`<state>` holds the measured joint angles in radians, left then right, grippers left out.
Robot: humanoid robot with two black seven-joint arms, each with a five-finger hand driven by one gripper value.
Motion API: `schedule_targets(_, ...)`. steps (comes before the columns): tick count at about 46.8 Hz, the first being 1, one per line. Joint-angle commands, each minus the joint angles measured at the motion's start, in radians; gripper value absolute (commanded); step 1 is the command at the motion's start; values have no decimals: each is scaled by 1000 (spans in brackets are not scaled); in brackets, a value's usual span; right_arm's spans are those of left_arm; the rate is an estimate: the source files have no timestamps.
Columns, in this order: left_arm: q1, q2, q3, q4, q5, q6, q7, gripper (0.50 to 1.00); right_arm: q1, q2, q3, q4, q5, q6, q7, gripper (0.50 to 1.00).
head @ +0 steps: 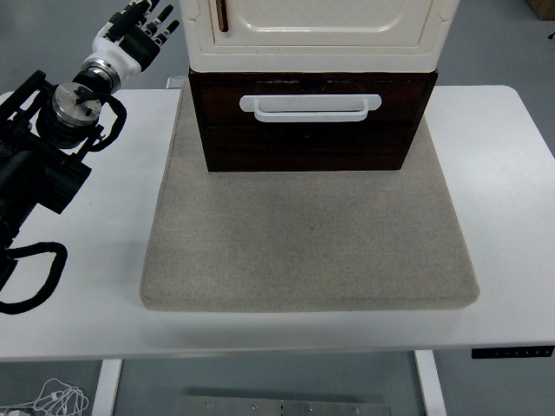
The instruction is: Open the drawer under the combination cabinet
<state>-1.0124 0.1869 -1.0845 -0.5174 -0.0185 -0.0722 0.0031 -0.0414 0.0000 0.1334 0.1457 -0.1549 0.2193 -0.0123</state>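
Up left, hand (139, 33) loosely open, empty.

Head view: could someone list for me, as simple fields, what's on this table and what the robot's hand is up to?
table: white
mat: grey, under the cabinet
cabinet: cream, atop the drawer
drawer: dark brown, looks shut
handle: white bar, untouched
left hand: raised left of the cabinet, fingers relaxed, holding nothing
right hand: not in view

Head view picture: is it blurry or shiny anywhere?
Head view: sharp all over, lit evenly; the dark drawer shows a faint sheen near its white handle; soft shadow lies under the cabinet on the grey mat; the left hand looks crisp.
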Motion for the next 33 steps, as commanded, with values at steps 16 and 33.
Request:
schedule_targets(16, 2, 6, 0, 10, 0, -1, 0, 1000, 0, 0, 0, 0, 0, 0, 0, 926)
schedule_targets(33, -2, 14, -3, 10, -14, -11, 2, 1000, 0, 0, 0, 0, 0, 0, 0, 926)
